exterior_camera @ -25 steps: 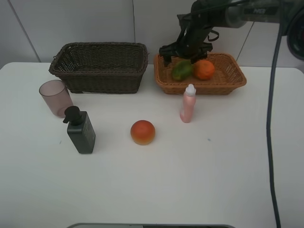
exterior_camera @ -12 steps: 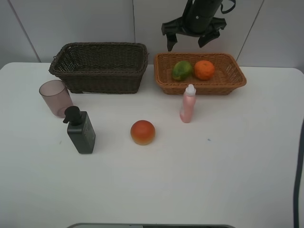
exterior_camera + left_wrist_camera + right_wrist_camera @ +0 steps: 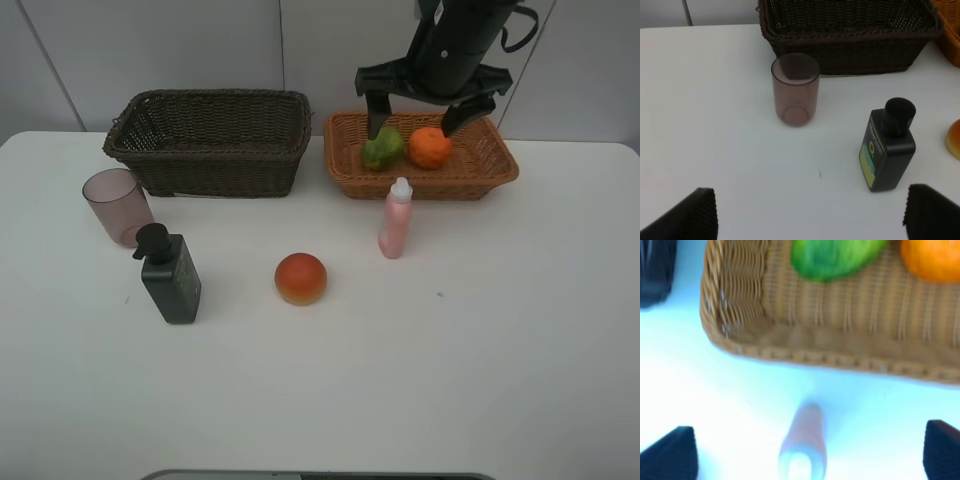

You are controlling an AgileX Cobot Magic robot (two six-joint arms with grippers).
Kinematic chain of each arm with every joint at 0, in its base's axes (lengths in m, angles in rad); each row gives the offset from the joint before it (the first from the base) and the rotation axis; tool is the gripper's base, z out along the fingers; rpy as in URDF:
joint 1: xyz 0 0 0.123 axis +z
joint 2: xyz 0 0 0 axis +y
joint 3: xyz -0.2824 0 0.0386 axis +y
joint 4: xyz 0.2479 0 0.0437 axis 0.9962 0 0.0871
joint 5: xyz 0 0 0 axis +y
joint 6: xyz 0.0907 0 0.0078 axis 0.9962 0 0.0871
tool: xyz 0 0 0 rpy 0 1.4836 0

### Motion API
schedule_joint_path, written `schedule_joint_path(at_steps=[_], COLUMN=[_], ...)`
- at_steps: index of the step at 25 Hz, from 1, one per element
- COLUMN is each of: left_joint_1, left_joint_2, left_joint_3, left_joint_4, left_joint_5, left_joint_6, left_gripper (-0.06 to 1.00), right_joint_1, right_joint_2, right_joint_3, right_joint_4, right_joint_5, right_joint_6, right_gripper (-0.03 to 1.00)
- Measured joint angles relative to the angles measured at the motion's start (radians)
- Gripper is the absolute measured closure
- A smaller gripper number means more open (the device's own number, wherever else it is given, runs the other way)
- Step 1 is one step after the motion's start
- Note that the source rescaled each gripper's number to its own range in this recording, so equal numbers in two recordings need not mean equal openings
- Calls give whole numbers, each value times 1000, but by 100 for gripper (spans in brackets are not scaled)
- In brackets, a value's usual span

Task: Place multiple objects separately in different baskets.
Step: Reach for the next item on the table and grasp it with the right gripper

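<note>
Only from the high camera: the whole white table [image 3: 450, 350], dark brown basket [image 3: 210, 160] at back left, light tan basket [image 3: 425, 190] at back right, side by side and apart. Inside the tan basket, green oval fruit [image 3: 382, 150] and orange [image 3: 431, 148], close together. Right gripper [image 3: 414, 122] hanging above that basket, fingers spread wide and holding nothing, with one finger over the green fruit and the other over the orange. Pink bottle [image 3: 396, 222] upright on the table just in front of the tan basket. Red-yellow fruit [image 3: 301, 278] near the table's middle. Dark grey pump bottle [image 3: 172, 276] upright to its left. Mauve cup [image 3: 116, 206] upright just behind the pump bottle, near the dark basket's left end.

Only from the right wrist camera, and blurred: pink bottle's white cap centred between the two dark fingertips, touching neither, with the tan basket's front wall just beyond.

Only from the left wrist camera: left gripper [image 3: 810, 220], outside the high view, fingers wide apart and empty over bare table — cup and pump bottle ahead of the fingertips, well apart from both. Yellow-green label on the pump bottle readable as colour only.
</note>
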Motion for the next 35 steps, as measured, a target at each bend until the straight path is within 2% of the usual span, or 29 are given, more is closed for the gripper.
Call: schedule_joint_path(at_steps=[7,17,20,35], left_joint_1=[0,0,0,0], left_joint_2=[0,0,0,0], left_joint_3=[0,0,0,0], left_joint_4=[0,0,0,0], left_joint_5=[0,0,0,0], left_joint_6=[0,0,0,0], left_gripper=[-2,-2,-2,-2], right_joint_1=[33,44,44,44], right_joint_2=[-21,-21,-13,110], right_joint_3=[97,231,238,241], right_joint_4=[1,3,2,-44], right_joint_5=[13,-162,-194,-232], right_joint_6=[35,82,82,83], right_gripper=[6,6,6,6])
